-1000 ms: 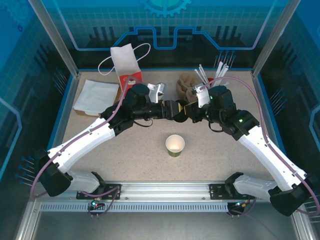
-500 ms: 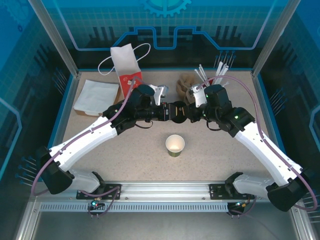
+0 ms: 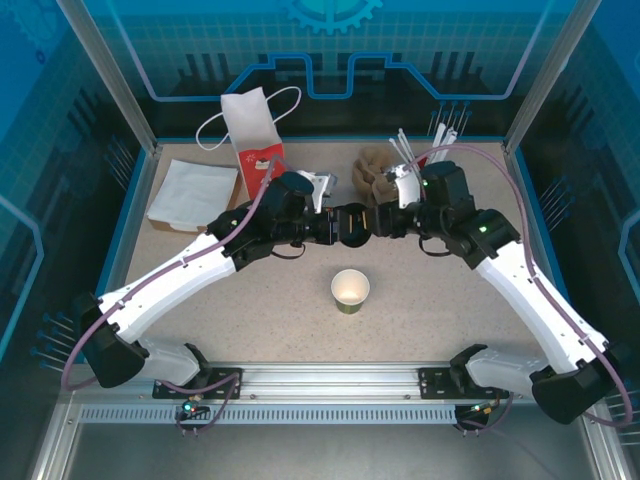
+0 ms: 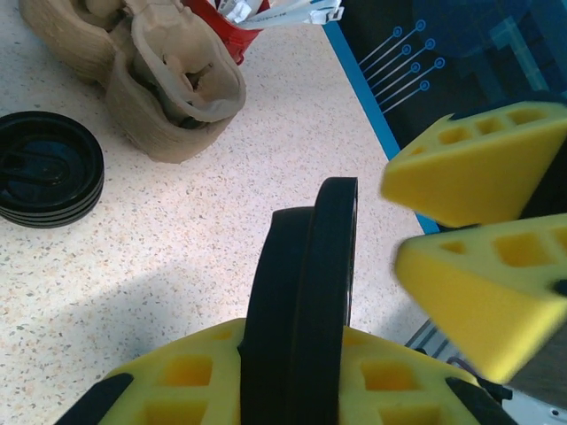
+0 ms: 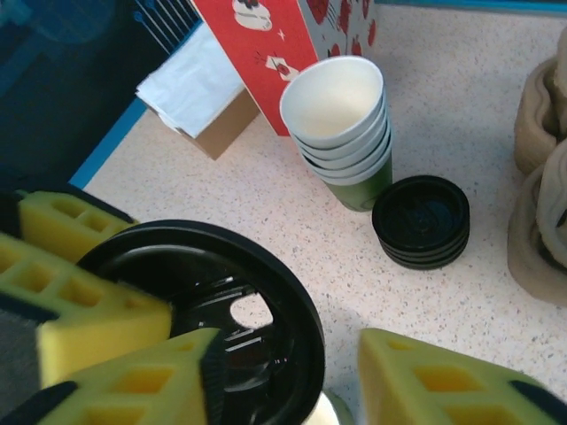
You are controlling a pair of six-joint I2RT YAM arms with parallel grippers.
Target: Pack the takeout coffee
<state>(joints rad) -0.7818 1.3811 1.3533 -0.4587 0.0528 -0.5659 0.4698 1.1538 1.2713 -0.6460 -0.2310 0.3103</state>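
Plainly, the left fingers (image 4: 186, 385) clamp the black lid (image 4: 306, 292) edge-on; the right fingers (image 5: 443, 381) stand spread beside it, gripping nothing. The green cup (image 3: 350, 289) stands at six o'clock from the lid.

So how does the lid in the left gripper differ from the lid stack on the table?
The held lid is one alone; the lid stack is several. The held lid is clamped in the left gripper, off the table; the lid stack lies flat on it. Both are round and black.
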